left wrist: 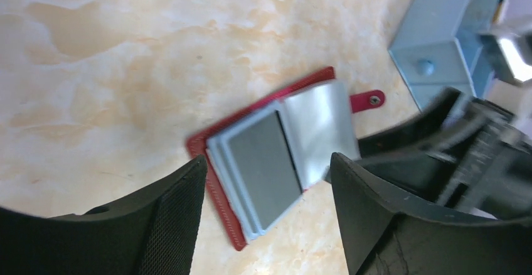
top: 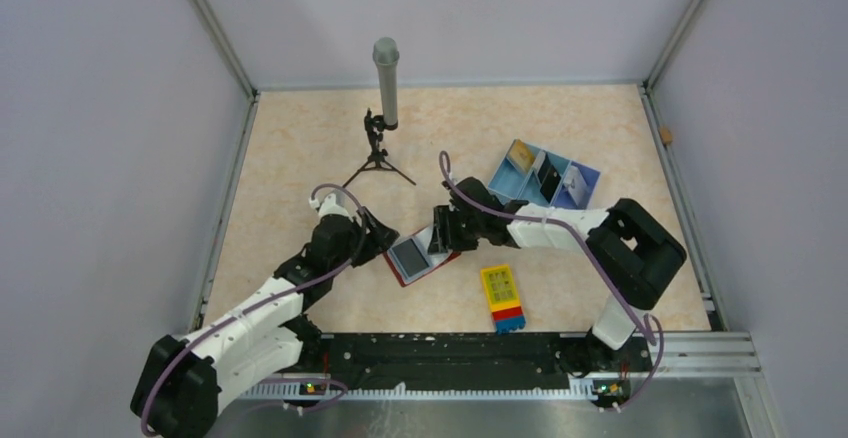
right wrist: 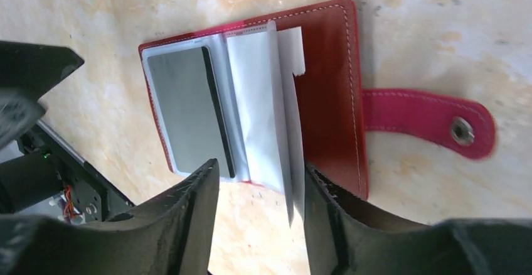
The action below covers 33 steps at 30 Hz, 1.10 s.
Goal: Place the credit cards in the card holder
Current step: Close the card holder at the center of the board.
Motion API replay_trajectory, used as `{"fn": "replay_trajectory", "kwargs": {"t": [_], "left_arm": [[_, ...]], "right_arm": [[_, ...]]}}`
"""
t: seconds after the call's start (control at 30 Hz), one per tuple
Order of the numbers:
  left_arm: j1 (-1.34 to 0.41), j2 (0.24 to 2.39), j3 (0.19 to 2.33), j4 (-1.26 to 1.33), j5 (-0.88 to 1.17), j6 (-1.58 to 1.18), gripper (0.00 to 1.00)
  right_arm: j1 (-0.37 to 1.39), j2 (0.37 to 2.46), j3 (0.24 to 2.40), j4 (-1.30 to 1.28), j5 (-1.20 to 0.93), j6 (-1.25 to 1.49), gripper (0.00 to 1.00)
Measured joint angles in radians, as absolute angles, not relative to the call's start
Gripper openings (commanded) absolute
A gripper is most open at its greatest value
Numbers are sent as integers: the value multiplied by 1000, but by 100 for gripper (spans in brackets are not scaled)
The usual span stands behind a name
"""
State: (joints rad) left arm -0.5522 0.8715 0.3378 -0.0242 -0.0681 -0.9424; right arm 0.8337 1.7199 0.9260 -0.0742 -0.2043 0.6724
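The card holder (top: 418, 258) is seen lying open on the desk (top: 300, 158), just below the centre of the top view, its dark-red cover down and its blue-grey pockets facing up. Its red closure tab (right wrist: 426, 121) is laid out flat on the desk at the right of the right wrist view. A dark grey panel (right wrist: 185, 115) is seen in the front pocket; whether it is a card cannot be told. Clear plastic leaves (right wrist: 263, 99) are fanned up from the spine.

The left pincer (left wrist: 268, 161) is held wide above the lower left edge of the card holder, with both fingers (left wrist: 169, 218) apart from it. The right pincer (right wrist: 262, 167) is held partly open at a narrower gap, with the clear leaves lying in that gap. Whether its pads touch them cannot be told.

The credit cards (top: 545, 170) are seen in a light-blue tray (top: 500, 180) at the upper right of the top view, well apart from the card holder. The yellow-gold card (top: 519, 159) is in the left compartment, a dark one is in the middle and a pale one (top: 572, 188) is in the right.

A yellow, red and blue block (top: 503, 298) is placed below and to the right of the card holder. A grey microphone on a small tripod (top: 385, 78) is stood at the upper centre.
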Motion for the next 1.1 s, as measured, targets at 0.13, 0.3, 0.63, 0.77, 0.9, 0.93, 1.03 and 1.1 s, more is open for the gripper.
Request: {"fn": "replay_trajectory", "kwargs": {"t": [0.13,0.3,0.63,0.77,0.9,0.93,1.03,1.1], "left_arm": [[-480,882,336,-59,-43,-949,75],[-452,891,324,-73,12,-956,74],[-446,945,324,-67,78,-964,72],[-440,960,324,-68,91,-963,72],[-434,960,324,-68,94,-961,71],[-432,960,324,-68,94,-958,71],[-425,963,324,-67,102,-950,71],[-422,968,324,-66,109,-945,71]], "right_arm": [[802,1642,925,-137,-178,633,54],[709,1596,925,-176,-168,567,54],[617,1658,939,-210,-159,488,41],[617,1704,946,-203,-181,472,28],[617,1707,950,-191,-196,451,20],[617,1707,951,-179,-199,444,20],[617,1707,959,-167,-204,419,11],[617,1713,980,-168,-206,396,1]]}}
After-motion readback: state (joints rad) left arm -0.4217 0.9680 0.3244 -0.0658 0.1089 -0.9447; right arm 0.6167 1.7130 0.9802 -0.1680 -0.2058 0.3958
